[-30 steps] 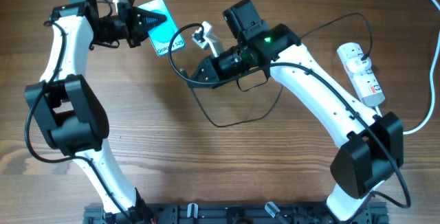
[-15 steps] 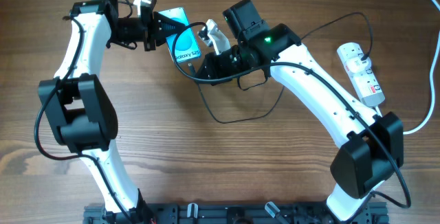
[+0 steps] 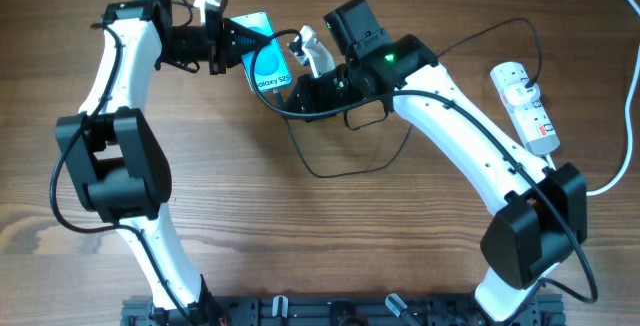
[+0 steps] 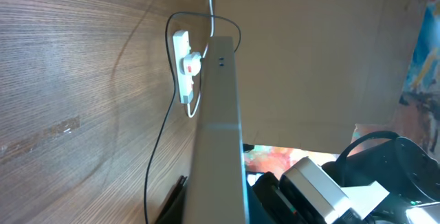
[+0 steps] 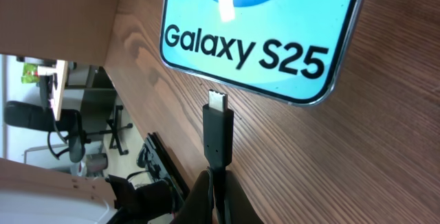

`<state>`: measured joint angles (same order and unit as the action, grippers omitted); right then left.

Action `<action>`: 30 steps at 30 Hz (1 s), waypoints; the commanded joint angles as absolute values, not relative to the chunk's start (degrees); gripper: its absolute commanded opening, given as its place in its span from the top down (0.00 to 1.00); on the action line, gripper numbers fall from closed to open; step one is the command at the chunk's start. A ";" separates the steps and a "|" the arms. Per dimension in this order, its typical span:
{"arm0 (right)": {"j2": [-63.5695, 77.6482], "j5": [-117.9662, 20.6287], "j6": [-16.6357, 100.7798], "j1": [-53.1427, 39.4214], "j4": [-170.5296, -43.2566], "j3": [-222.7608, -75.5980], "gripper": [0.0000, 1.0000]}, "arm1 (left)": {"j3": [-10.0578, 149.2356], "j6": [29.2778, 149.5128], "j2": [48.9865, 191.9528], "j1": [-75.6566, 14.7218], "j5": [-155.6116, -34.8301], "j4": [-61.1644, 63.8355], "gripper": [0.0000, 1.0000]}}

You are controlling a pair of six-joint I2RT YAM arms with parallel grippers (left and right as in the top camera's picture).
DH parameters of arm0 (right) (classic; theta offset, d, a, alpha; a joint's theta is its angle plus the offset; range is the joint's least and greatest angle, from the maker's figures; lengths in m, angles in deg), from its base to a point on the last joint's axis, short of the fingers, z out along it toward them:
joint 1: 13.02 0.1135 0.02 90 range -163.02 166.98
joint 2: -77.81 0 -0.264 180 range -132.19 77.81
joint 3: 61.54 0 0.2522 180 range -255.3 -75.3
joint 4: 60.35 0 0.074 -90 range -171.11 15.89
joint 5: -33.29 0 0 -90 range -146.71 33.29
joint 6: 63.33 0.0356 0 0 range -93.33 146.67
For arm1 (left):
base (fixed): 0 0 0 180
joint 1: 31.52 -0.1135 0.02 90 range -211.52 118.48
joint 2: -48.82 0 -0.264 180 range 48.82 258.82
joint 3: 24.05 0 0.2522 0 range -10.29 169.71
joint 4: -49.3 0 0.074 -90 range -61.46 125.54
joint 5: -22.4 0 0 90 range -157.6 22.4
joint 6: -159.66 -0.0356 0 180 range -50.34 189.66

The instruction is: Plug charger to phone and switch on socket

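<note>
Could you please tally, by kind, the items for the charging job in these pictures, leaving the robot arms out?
phone: 1
charger: 1
socket: 1
Total: 3

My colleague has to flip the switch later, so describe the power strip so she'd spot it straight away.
On the wooden table, look to the far right edge, beyond the right arm. The socket lies slanted there: a white oblong bar with red marks and a white adapter plugged in, unlike the thin black charger cable trailing from it.
</note>
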<state>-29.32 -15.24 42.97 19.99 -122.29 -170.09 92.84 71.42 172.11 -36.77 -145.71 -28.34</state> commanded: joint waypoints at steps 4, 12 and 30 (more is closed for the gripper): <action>-28.12 -15.78 43.36 19.93 -122.66 -169.74 0.96 | 93.26 71.83 170.84 -37.04 -149.80 -28.49 0.96; -28.12 -15.81 43.62 19.93 -122.51 -169.74 0.96 | 93.28 71.81 170.84 -36.86 -149.82 -28.84 0.96; -28.12 -15.81 44.87 19.90 -121.29 -169.74 0.96 | 93.28 71.40 170.84 -36.86 -150.78 -28.75 0.96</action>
